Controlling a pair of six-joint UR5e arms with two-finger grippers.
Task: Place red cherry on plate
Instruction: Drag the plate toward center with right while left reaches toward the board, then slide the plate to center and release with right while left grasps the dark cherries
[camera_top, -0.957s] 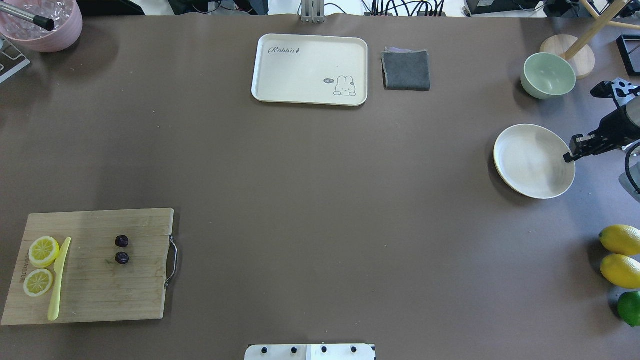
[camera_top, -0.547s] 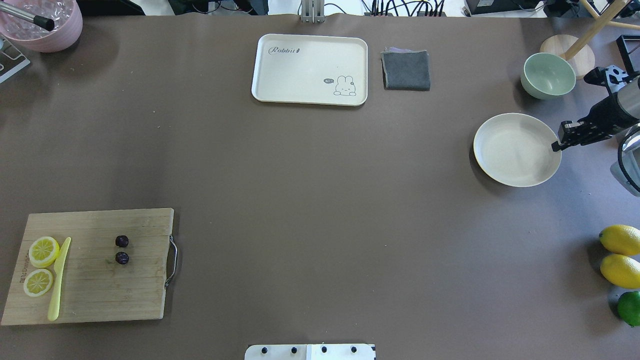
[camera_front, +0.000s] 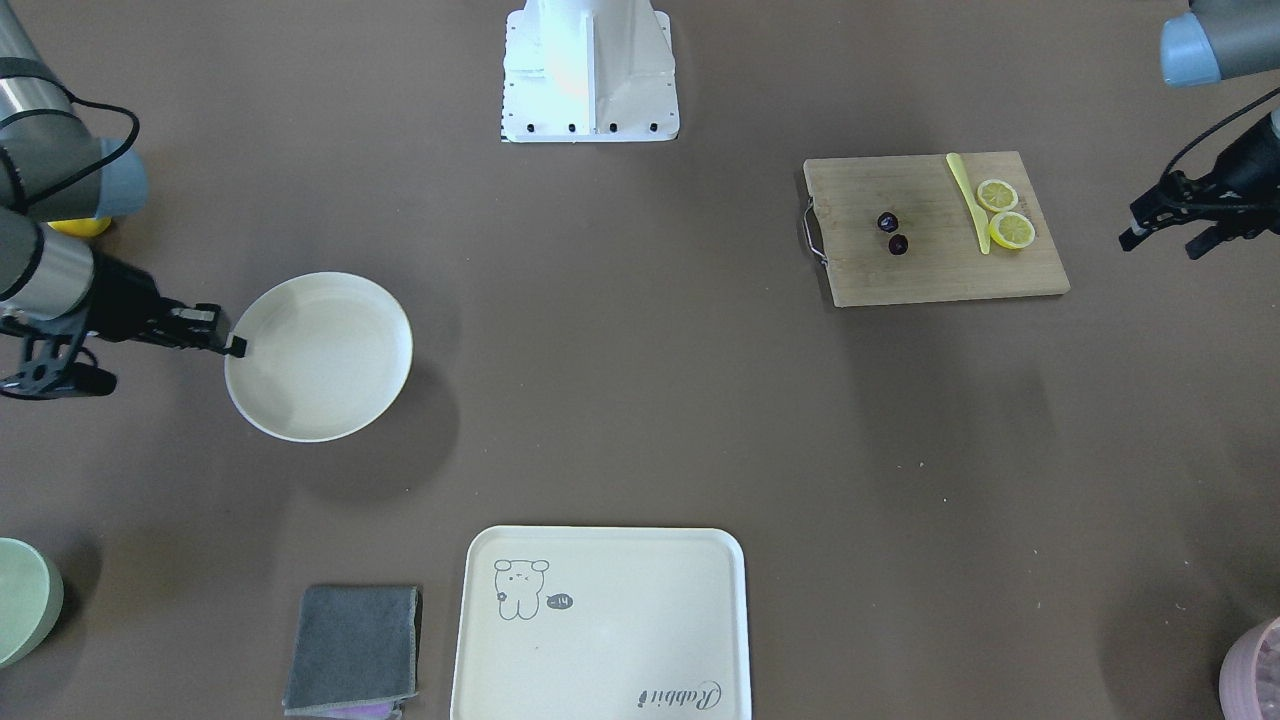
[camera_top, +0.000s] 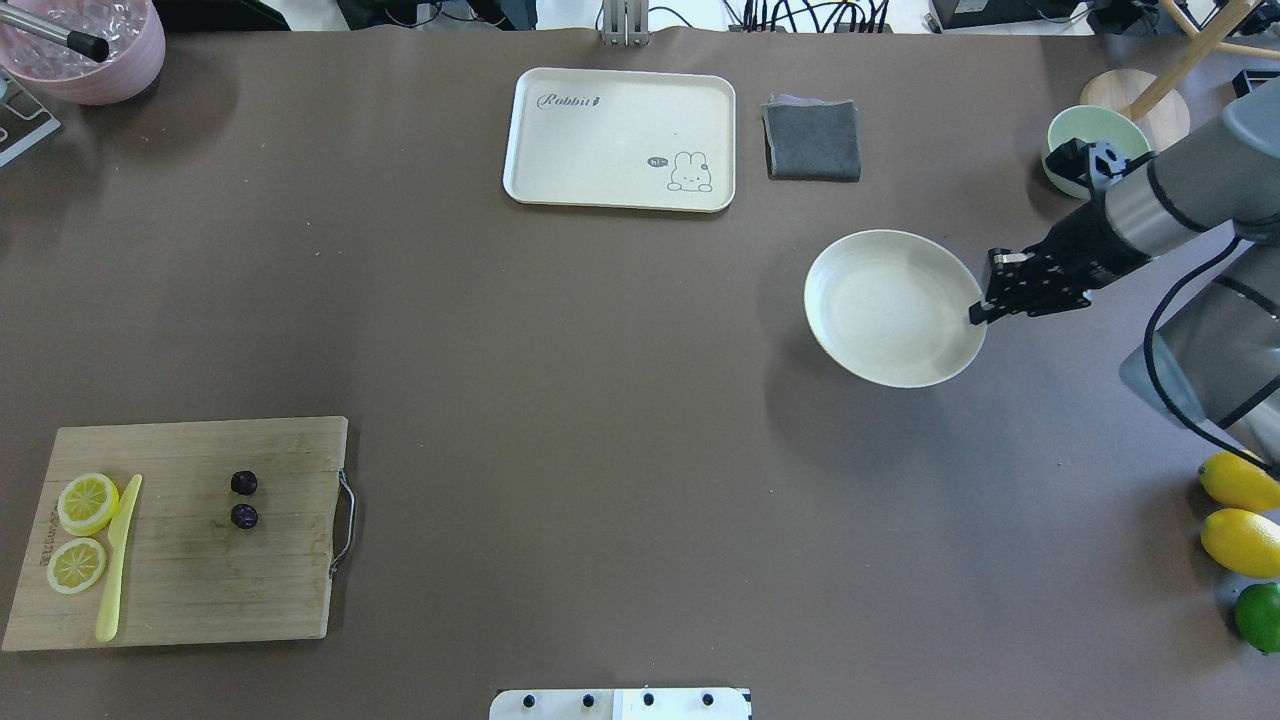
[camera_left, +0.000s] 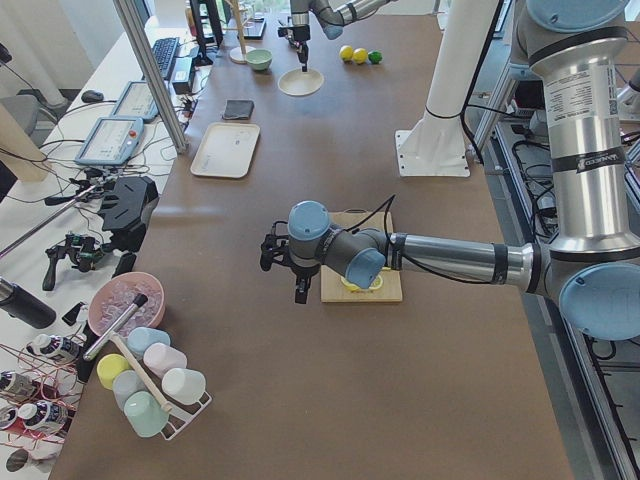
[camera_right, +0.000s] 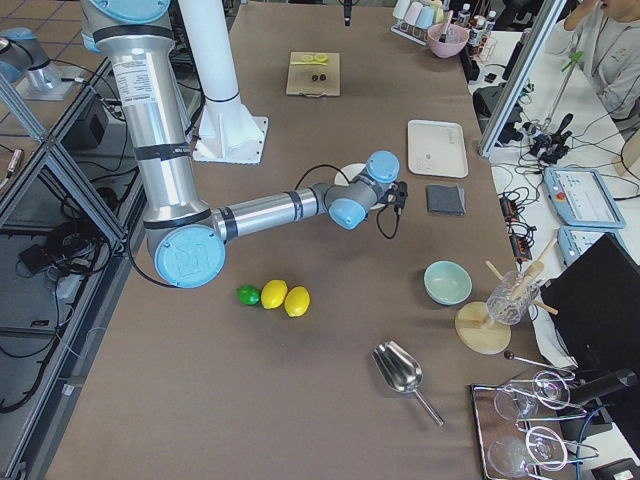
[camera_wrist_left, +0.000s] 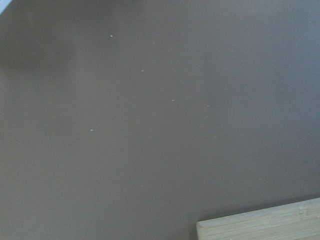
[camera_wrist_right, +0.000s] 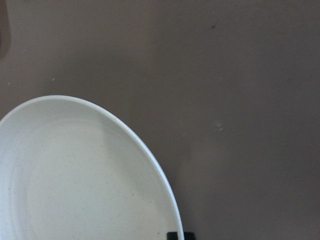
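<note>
Right gripper (camera_top: 978, 315) is pinched tight on the rim of the plate (camera_top: 880, 300), far from the cutting board (camera_top: 190, 580), I think so it can carry the plate nearer. The red cherry (camera_top: 244, 516) lies on the cutting board, not yet on the plate

Board (camera_top: 200, 590) holds lemon slices (camera_top: 87, 503), knife (camera_top: 118, 560); tray (camera_top: 600, 140) beside grey cloth (camera_top: 812, 140).

Could not resolve stems on the red cherry (camera_top: 243, 500), too small overhead. Saw only part of the plate (camera_wrist_right: 75, 175), cropped at the right wrist view's bottom and left edges. Found the green bowl (camera_top: 1097, 119) partly hidden behind the right arm (camera_top: 1170, 188).
</note>
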